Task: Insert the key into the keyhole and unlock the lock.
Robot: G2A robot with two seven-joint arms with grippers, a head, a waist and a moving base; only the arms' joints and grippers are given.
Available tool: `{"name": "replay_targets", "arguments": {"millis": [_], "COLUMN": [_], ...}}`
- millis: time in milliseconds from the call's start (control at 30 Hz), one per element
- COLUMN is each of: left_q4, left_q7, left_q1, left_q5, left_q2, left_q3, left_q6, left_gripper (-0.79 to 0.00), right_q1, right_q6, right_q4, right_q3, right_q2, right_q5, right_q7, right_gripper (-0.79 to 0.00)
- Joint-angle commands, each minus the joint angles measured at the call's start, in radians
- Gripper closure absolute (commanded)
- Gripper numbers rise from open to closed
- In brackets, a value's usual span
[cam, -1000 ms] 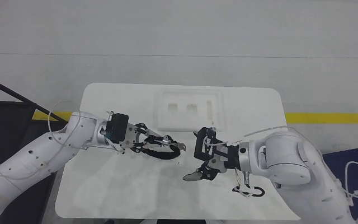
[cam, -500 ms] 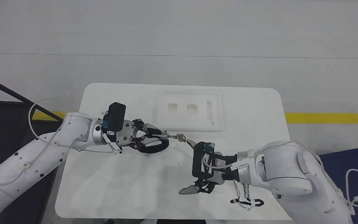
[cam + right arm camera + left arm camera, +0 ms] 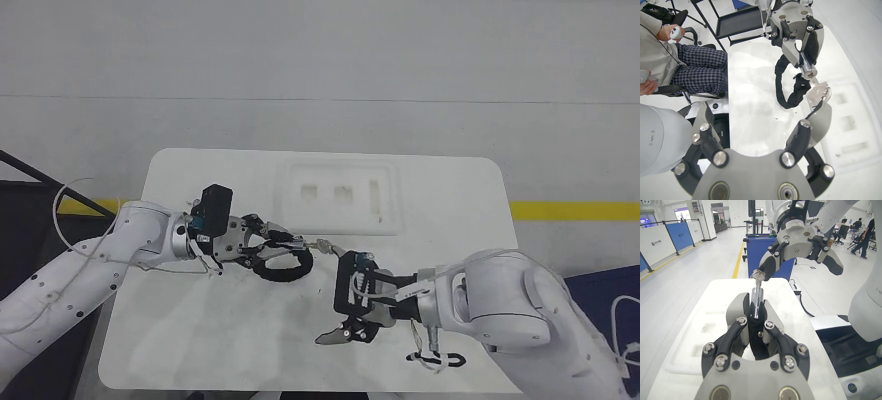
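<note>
Key (image 3: 758, 276) sits with its blade in the keyhole at the end of the chrome lock (image 3: 756, 303), and its head sticks out of the lock on the side away from the left arm. On the robot's side of the lock, the right end effector (image 3: 332, 297) hangs over the white surface (image 3: 200, 340) with its fingers spread wide. The black pad of one finger (image 3: 769, 266) touches the key's head, while the other finger stands well apart from both key and lock. The left end effector (image 3: 755, 306) is clamped on the lock's barrel, and the keyhole end pokes out past its fingertips. A black cable loop (image 3: 282, 268) curves out from the lock, just beside those fingers. Beyond the lock, a white foam tray (image 3: 288, 215) with three recesses lies on the surface. Farther off than the tray, a yellow line (image 3: 575, 210) runs along the floor.
</note>
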Motion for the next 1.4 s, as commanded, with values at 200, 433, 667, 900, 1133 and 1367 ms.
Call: {"name": "replay_targets", "arguments": {"millis": [200, 433, 667, 900, 1133, 1367], "left_q4": [0.002, 0.019, -0.004, -0.038, -0.047, -0.049], "left_q7": [-0.005, -0.011, -0.042, -0.073, -0.091, -0.104], "left_q1": [0.024, 0.05, 0.071, 0.077, 0.077, 0.068], "left_q5": [0.033, 0.056, 0.063, 0.076, 0.073, 0.053], "left_q2": [-0.017, -0.021, -0.021, -0.02, -0.018, -0.017], "left_q3": [-0.038, -0.081, -0.099, -0.111, -0.11, -0.09], "left_q6": [-0.019, -0.051, -0.059, -0.059, -0.059, -0.059], "left_gripper": [0.0, 0.0, 0.0, 0.0, 0.0, 0.0], "right_q1": [0.034, 0.026, 0.016, 0.015, 0.009, 0.001], "right_q6": [0.019, 0.025, -0.039, -0.039, -0.145, -0.229], "right_q4": [0.015, -0.018, -0.03, -0.032, -0.098, -0.078], "right_q3": [-0.036, 0.003, 0.019, 0.02, 0.013, -0.007], "right_q2": [-0.004, 0.004, 0.009, 0.009, 0.017, 0.019], "right_q5": [0.011, -0.059, -0.102, -0.106, -0.365, -0.578], "right_q7": [0.015, -0.002, -0.033, -0.037, -0.057, -0.157], "right_gripper": [-0.785, -0.785, -0.785, -0.785, -0.785, -0.588]}}
